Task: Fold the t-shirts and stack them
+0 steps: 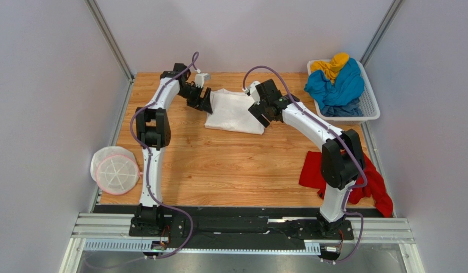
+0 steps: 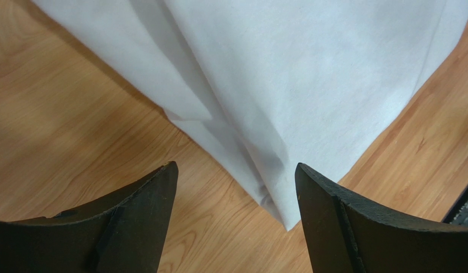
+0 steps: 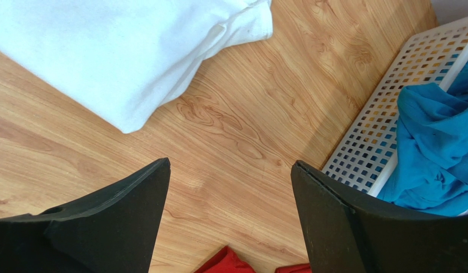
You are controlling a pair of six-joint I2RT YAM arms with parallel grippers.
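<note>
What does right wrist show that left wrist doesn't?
Right wrist only: the white basket holding the blue t-shirt, and a scrap of the red t-shirt at the bottom edge. Left wrist only: the white t-shirt close up, folded in layers, one corner pointing between the open jaws of the left gripper. Both: that white shirt, the wooden table, and open, empty jaws, the right gripper included.

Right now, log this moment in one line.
left hand open, at folded white t-shirt | right hand open, empty | blue t-shirt and yellow t-shirt in basket | red t-shirt unfolded
</note>
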